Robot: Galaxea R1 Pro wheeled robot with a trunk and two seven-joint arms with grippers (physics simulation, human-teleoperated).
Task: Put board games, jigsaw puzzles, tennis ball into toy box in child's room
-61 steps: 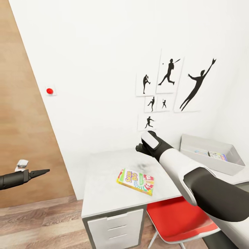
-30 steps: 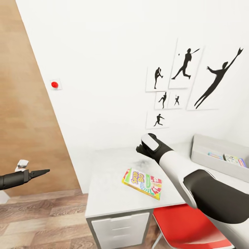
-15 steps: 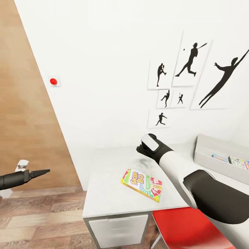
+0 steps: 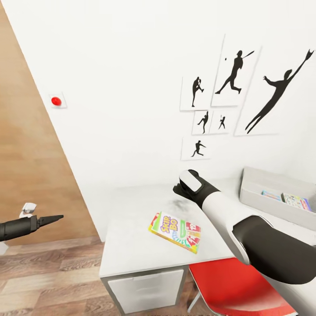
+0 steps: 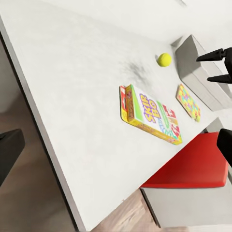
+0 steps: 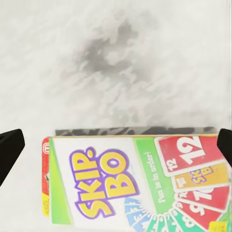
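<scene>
Hovering over the pale table [image 4: 131, 237], the right gripper [image 6: 116, 145] has the Skip-Bo board game [image 4: 174, 232] lined up: its wrist view shows the dark jaw tips spread wide to either side of the box, holding nothing. The game lies flat near the table's front edge, above a red chair [image 4: 237, 285]. Beyond it, the left wrist view picks out the tennis ball [image 5: 164, 59] resting close to the wall of the toy box [image 4: 263, 199], and one jigsaw puzzle [image 5: 188, 103] lying flat between the game and the toy box. Some colourful items already sit inside the toy box, too small to name.

Off to the side, the left gripper [image 4: 49, 218] hangs over the wooden floor, well clear of the table, jaws spread wide and empty.

My read: this is the approach for picking up the board game. Next, the right arm needs to drop until the jaws straddle the box's edges, then close firmly; a flat box offers little to grip, so slipping is the risk.
</scene>
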